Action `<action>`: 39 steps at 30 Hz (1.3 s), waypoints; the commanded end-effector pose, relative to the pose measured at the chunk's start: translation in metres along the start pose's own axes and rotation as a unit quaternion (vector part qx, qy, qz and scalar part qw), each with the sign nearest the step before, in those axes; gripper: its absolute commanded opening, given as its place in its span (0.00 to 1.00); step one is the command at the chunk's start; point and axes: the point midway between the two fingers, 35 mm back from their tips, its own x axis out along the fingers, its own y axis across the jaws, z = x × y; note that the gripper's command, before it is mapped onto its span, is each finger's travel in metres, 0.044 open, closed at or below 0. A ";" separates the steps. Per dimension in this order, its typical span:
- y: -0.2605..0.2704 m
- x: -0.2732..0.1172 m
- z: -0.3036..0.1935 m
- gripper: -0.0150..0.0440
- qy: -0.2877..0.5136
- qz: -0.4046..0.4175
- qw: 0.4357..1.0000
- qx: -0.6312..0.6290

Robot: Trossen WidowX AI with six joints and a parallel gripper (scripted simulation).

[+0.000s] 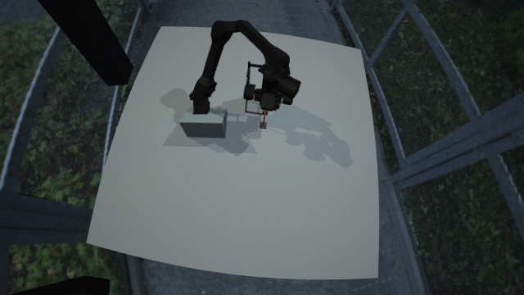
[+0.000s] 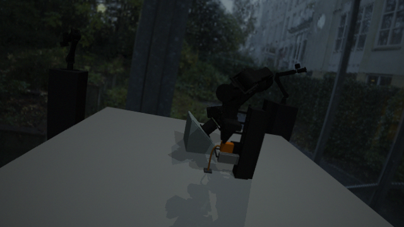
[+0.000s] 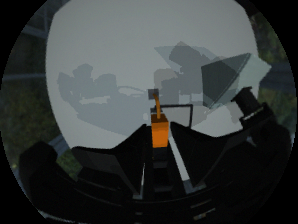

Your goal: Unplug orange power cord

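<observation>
Gripper (image 1: 268,103) (image 2: 225,140) (image 3: 158,125), black and parallel-jawed, stands with its jaws partly spread and nothing clamped between them. The wrist view shows one dark, pointed finger on each side of the orange, block-shaped plug (image 2: 226,147) (image 3: 160,134), with pale strips of background visible beside the black power strip (image 2: 252,145) (image 3: 161,170) behind it. The top view hides most of the plug and strip beneath the gripper; contact with the plug cannot be determined.

The exterior view shows the power strip as a tall, dark bar, with the plug at its lower side, directly above a grey rectangular block (image 2: 228,158). Complete seating of the plug cannot be verified.

Thin orange power cord (image 1: 264,119) (image 2: 210,157) (image 3: 158,105) runs from the plug to a small, dark grey square piece (image 1: 263,125) (image 2: 207,170) (image 3: 153,91) on the white table (image 1: 246,205) (image 2: 110,173) (image 3: 100,40). In the exterior view, the cord arches downward; from the top, only a short section is exposed.

Grey-green, slant-faced base block (image 1: 202,129) (image 2: 197,140) carries the arm. Only the exterior view shows two further black arms (image 2: 72,52) (image 2: 285,74) on dark box pedestals.
</observation>
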 end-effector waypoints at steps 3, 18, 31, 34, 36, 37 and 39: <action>-0.002 0.002 -0.009 0.53 0.004 -0.004 1.000 0.004; -0.002 0.014 -0.009 0.53 0.004 -0.004 1.000 0.004; -0.001 0.012 -0.009 0.35 0.001 -0.002 1.000 0.000; -0.001 0.012 -0.009 0.31 0.001 -0.002 1.000 0.000; -0.001 0.012 -0.009 0.29 0.001 -0.002 1.000 0.000; -0.001 0.012 -0.009 0.25 0.001 -0.002 1.000 0.000; -0.001 0.012 -0.007 0.25 0.001 -0.002 1.000 0.000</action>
